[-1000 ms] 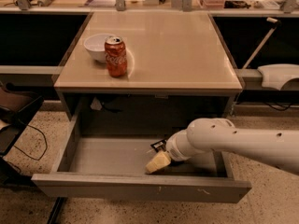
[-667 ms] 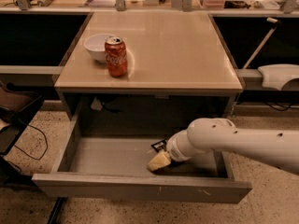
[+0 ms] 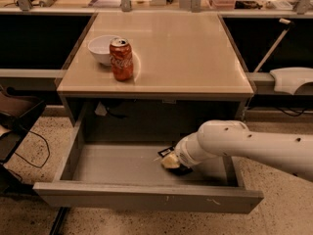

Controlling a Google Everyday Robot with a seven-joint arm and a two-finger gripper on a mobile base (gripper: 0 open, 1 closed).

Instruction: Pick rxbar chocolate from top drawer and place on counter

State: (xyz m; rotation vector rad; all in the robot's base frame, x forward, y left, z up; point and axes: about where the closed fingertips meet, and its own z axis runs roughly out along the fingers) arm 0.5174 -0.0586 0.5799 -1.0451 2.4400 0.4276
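Note:
The top drawer (image 3: 122, 168) is pulled open below the counter (image 3: 186, 53). The rxbar chocolate (image 3: 167, 151) is a small black wrapper lying at the right of the drawer floor, mostly covered by my gripper. My gripper (image 3: 170, 161) reaches into the drawer from the right on a white arm (image 3: 244, 143) and sits right on the bar, its pale tip touching it. A dark bit also shows under the gripper's right side.
A red soda can (image 3: 121, 58) and a white bowl (image 3: 101, 48) stand at the left of the counter. Another white device (image 3: 292, 79) lies at the right edge. A dark chair base and cables (image 3: 19, 126) are at the left on the speckled floor.
My gripper has shifted slightly back inside the drawer, staying on the bar. The can and bowl have not moved.

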